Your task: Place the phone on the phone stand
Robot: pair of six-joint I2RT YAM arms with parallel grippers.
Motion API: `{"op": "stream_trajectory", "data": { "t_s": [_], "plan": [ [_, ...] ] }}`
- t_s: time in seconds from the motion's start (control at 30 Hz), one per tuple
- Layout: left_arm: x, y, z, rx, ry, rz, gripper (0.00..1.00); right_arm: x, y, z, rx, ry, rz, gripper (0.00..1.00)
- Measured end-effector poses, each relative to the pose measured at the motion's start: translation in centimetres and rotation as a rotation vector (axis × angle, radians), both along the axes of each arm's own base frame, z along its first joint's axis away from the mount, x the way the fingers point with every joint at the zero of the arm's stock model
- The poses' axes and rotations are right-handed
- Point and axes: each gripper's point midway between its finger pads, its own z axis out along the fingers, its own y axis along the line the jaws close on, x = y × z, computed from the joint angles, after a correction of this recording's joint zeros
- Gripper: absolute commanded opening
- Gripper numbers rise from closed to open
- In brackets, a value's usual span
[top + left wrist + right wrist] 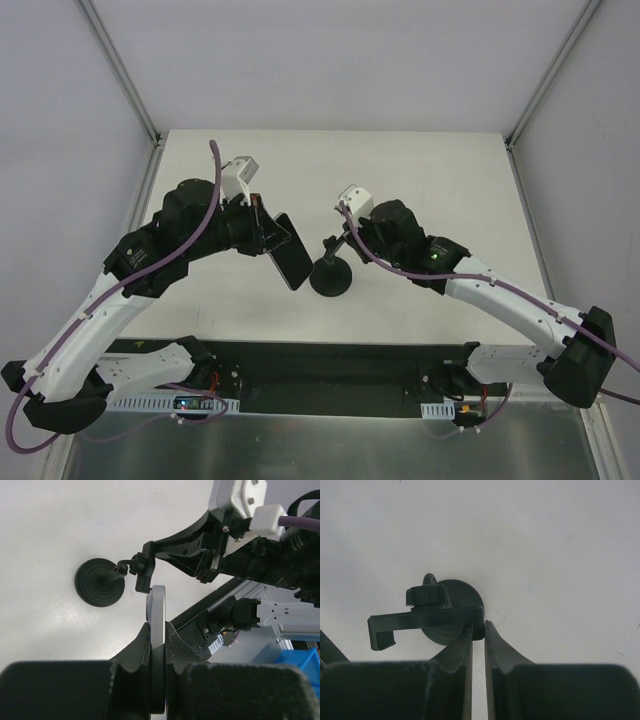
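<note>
While the left gripper (pixel 157 627) is clamped on the phone (pixel 158 602), holding it clear of the table (pixel 420 170), the right gripper (pixel 478 628) pinches one end of the bracket head of the stand (pixel 427 621). Top view: the phone, dark face showing and tilted, hangs just left of the stand's disc base near the middle of the table; whether phone and stand touch cannot be told. Left wrist view: the phone is seen edge-on, its pale rim rising between the two fingers, its upper end just beside the bracket; the disc base lies flat on the table beyond. Right wrist view: the fingers are nearly together with the bracket's end caught between their tips; the bracket reads as a level bar with a hooked lip at its free end, a ribbed knob above it and the round base behind.
</note>
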Motion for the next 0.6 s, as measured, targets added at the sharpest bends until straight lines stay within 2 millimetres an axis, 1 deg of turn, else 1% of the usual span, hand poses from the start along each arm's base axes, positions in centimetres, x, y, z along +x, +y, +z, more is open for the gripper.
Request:
{"op": "stream_trajectory", "data": {
  "t_s": [0.03,0.2,0.3,0.37,0.43,0.5,0.57,0.6],
  "plan": [
    [-0.1,-0.2,0.2,-0.009,-0.005,-0.013,0.00,0.0,0.0,0.0,0.000,0.001,0.002,0.01],
    [-0.3,-1.9,0.6,-0.050,-0.045,-0.111,0.00,0.0,0.1,0.0,0.000,0.000,0.002,0.01],
    [-0.1,-3.4,0.8,-0.073,-0.088,-0.192,0.00,0.0,0.1,0.0,0.002,0.001,0.003,0.01],
    [-0.3,-4.7,0.8,-0.101,-0.133,-0.278,0.00,0.0,0.1,-0.1,0.005,0.005,0.007,0.01],
    [-0.4,-6.0,0.4,-0.133,-0.230,-0.384,0.00,0.1,0.1,-0.1,0.012,0.013,0.013,0.01],
    [-0.7,-6.9,-0.5,-0.142,-0.300,-0.464,0.00,0.2,0.1,-0.1,0.023,0.024,0.020,0.01],
    [-0.9,-7.4,-1.6,-0.126,-0.332,-0.532,0.00,0.5,0.0,-0.2,0.032,0.037,0.025,0.01],
    [-0.9,-7.9,-1.6,-0.130,-0.355,-0.571,0.00,0.6,-0.1,-0.3,0.040,0.048,0.029,0.01]
  ]
}}
